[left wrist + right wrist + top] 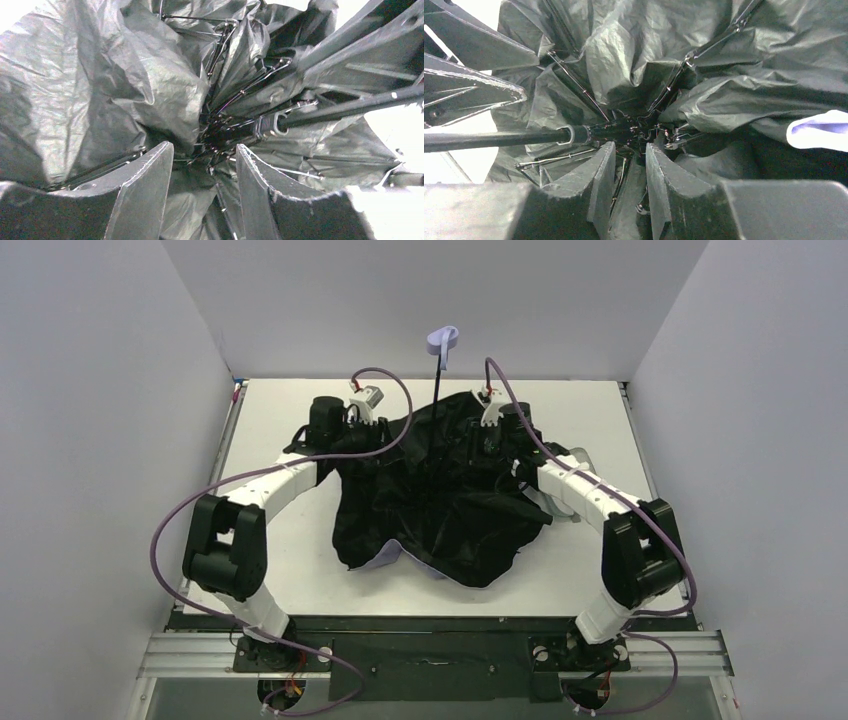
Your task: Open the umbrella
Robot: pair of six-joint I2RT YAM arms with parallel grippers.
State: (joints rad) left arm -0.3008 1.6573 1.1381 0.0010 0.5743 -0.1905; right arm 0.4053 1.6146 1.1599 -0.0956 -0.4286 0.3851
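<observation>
The umbrella (440, 510) lies half spread on the table, black lining up, with pale lavender fabric (385, 558) peeking out at its near edge. Its thin black shaft (436, 410) stands up to the lavender handle (443, 338). My left gripper (352, 435) is at the canopy's left side. In the left wrist view it (205, 150) is part open and empty, facing the hub and shaft (350, 107). My right gripper (492, 445) is at the canopy's far right. In its wrist view it (630, 147) is nearly shut and empty, beside the shaft (489, 139).
The white table (280, 410) is boxed in by white walls on the left, far and right sides. Purple cables (200, 505) loop off both arms. The arm bases sit on a metal rail at the near edge (430, 650).
</observation>
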